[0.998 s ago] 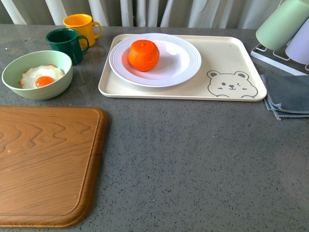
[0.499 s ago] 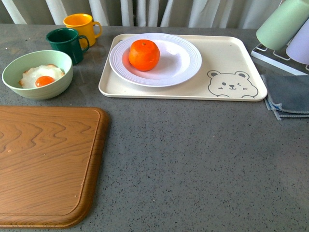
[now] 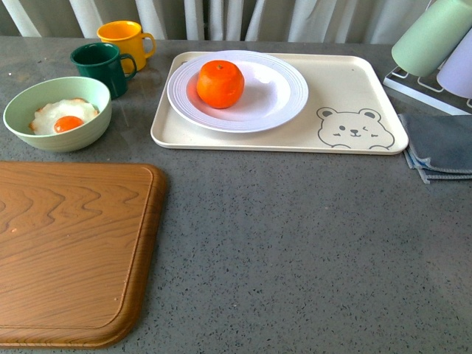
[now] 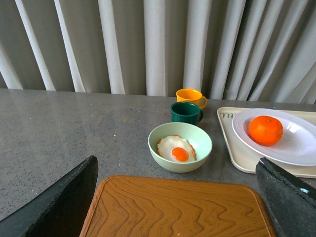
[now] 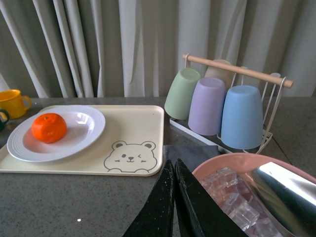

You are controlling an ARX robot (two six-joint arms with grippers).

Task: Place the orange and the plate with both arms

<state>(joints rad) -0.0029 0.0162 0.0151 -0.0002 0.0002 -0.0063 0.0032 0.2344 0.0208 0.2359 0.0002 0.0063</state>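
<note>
Fingers first: on my left gripper [image 4: 175,197] the 2 dark pads sit far apart at either edge of the wrist picture, spread wide with nothing between them, while on my right gripper [image 5: 174,197] the 2 black fingers [image 5: 158,207] lie pressed together to a thin seam, closed on nothing. Neither arm shows in the front view, so I judge both are held back from the work and the reach has not begun. The orange [image 3: 220,83] sits inside the plate [image 3: 284,88], toward its left side, and the plate rests on the left part of the cream bear tray [image 3: 354,88], well apart from the wooden board [image 3: 74,251] in front of my left arm. To do this step well, I think the left gripper, already spread, should come down over the fruit from above and close gently across its widest part, since a round skin may roll in the dish. The right fingers would need to part before taking the plate's rim on the side away from the fruit, and lifting level should keep things steady. The fruit is bright, round, dimpled, with a small stem spot on top; the plate is glossy white and deep, with ridged rings round its wide rim.
</note>
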